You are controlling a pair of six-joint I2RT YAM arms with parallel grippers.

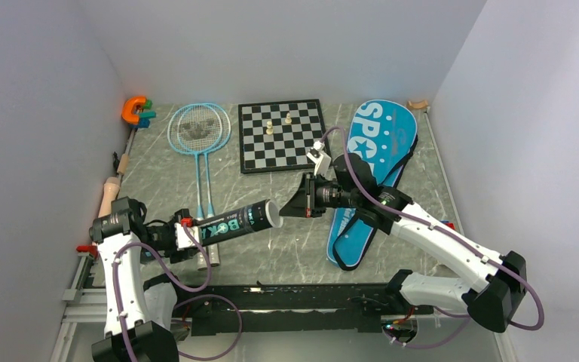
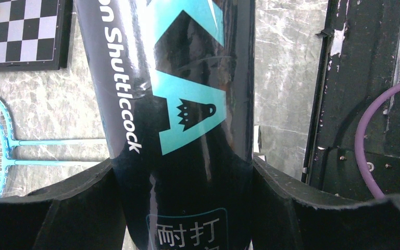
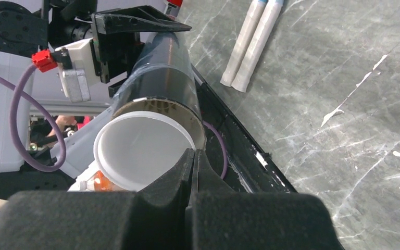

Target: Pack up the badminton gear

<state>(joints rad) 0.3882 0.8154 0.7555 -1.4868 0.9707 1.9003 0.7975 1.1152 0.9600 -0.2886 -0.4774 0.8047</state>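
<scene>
Your left gripper [image 1: 187, 228] clamps the black lettered tube [image 1: 237, 219]; your right gripper [image 3: 192, 156], jaws together, apparently pinches the white round cap [image 3: 140, 148] at the tube's mouth.

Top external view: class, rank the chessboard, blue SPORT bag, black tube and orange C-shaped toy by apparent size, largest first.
1. blue SPORT bag
2. chessboard
3. black tube, though it is lifted nearer the camera, which flatters it
4. orange C-shaped toy

Two rackets [image 1: 200, 130] upper left; one orange toy [image 1: 133, 110] in the corner; one chessboard [image 1: 282, 136] with two pale pieces [image 1: 270, 127]; one blue bag [image 1: 373, 162] right; one black tube [image 1: 237, 219] with one white lid [image 3: 140, 151].
</scene>
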